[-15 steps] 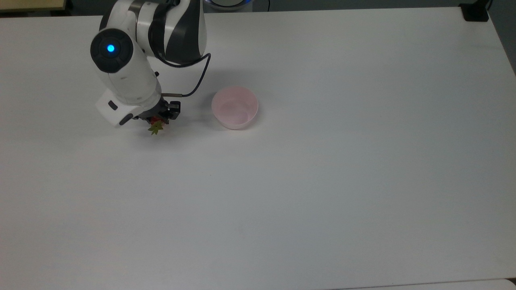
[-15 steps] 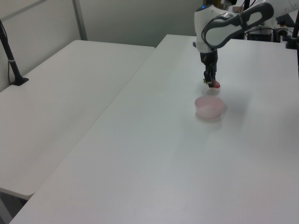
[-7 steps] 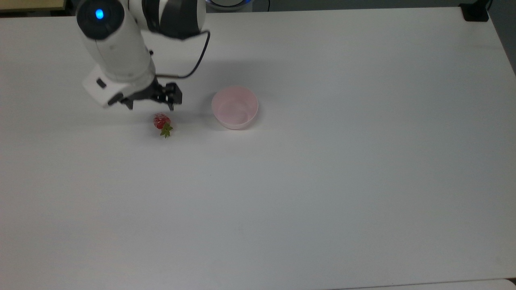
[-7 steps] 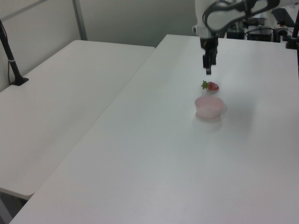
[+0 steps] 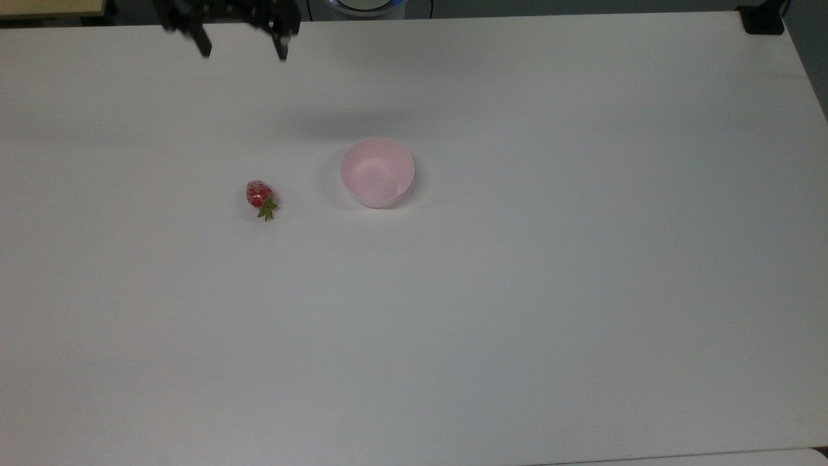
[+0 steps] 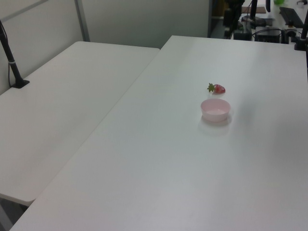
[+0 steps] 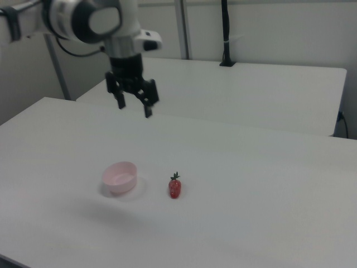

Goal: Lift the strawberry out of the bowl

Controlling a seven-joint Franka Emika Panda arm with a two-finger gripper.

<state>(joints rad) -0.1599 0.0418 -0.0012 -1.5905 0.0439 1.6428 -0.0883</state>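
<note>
From the top view, the strawberry point(image 5: 260, 198) lies on its side on the white table point(image 5: 517, 310), out of the bowl, green cap toward 5 o'clock. The pale pink bowl point(image 5: 377, 172) sits upright near it, at the strawberry's 3 o'clock, apart from it. Up at the strawberry's 12 o'clock, well clear, the gripper point(image 5: 244, 50) hangs with its 2 fingers point(image 7: 148, 109) spread, holding nothing.

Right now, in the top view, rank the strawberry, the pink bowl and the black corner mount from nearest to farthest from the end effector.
1. Strawberry, on the table below the end effector.
2. Pink bowl, slightly farther, to the lower right.
3. Black mount, far top-right table corner.
</note>
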